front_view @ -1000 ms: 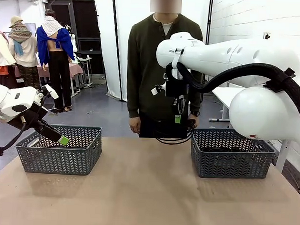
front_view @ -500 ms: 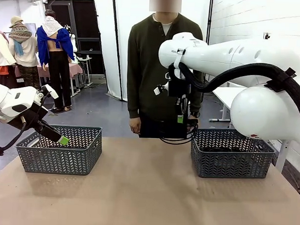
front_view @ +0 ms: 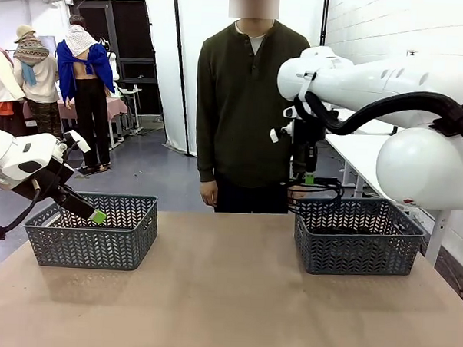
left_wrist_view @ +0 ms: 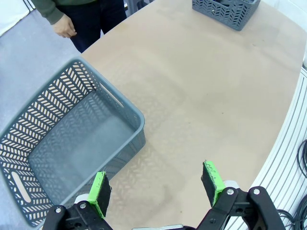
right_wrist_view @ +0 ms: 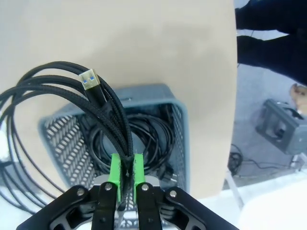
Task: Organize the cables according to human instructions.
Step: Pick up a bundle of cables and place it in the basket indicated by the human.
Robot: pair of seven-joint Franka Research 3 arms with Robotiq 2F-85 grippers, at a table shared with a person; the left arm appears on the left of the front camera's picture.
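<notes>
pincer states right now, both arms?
Left pincer: open, holding nothing, above the near edge of the left basket.
Right pincer: closed on a coiled black cable, over the right basket.

The cable (right_wrist_view: 110, 124) has a matt braided black sheath and a shiny metal plug (right_wrist_view: 88, 79). Both baskets (front_view: 91, 230) (front_view: 358, 237) are grey perforated plastic. The counter (front_view: 225, 311) is matt tan.

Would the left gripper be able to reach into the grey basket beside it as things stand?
Probably yes: the left gripper is open just by the left basket, whose inside looks bare, with nothing between them.
</notes>
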